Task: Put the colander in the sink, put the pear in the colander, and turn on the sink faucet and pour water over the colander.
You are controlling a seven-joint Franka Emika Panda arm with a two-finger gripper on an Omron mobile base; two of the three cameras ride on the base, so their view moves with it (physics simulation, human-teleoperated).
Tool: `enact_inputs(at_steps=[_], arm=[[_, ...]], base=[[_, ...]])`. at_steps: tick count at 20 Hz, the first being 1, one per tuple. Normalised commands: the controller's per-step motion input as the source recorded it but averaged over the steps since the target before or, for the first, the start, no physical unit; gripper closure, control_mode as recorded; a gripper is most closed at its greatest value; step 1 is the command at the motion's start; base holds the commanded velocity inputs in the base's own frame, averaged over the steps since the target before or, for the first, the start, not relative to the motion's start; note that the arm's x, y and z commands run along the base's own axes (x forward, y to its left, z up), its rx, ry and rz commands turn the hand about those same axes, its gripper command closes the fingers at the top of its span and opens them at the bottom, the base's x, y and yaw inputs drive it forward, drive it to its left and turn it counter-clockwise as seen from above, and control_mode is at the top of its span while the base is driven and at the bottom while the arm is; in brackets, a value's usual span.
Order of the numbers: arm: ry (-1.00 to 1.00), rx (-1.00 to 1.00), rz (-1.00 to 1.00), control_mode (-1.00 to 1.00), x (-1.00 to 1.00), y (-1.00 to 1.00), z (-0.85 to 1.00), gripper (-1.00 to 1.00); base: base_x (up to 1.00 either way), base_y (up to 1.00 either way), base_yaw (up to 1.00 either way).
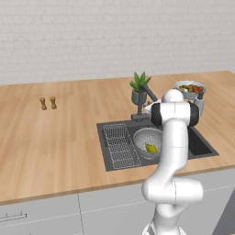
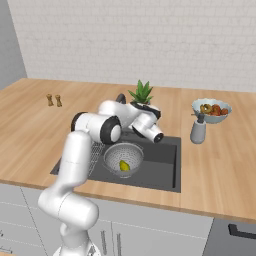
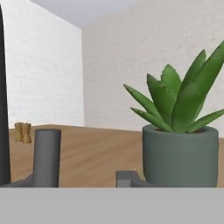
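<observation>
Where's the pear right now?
The pear lies inside the colander, which sits in the sink beside the wire rack; the right base view shows it too.

a: both base views look forward and down from behind the arm, left and right, sharing the sink (image 1: 202,146) and counter (image 1: 55,142).
b: hand view sits low (very close) facing the potted plant (image 3: 180,144).

Potted plant (image 3: 180,151) rt, dark faucet post (image 3: 47,156) left, wood counter (image 3: 100,151)
</observation>
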Motion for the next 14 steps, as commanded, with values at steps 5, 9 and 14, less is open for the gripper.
enact_inputs(at_steps=[5,9,14], arm=[[0.00,0.00,-0.20,-1.00,0.11,-0.60,-0.02,1.00],[0.00,0.00,-0.13,-1.00,0.19,-0.99,0.00,1.00],[0.03,0.03,-0.01,-1.00,0.10,-1.00,-0.15,1.00]], base=[[0.00,0.00,0.00],[0.00,0.00,0.00],[0.00,0.00,0.00]])
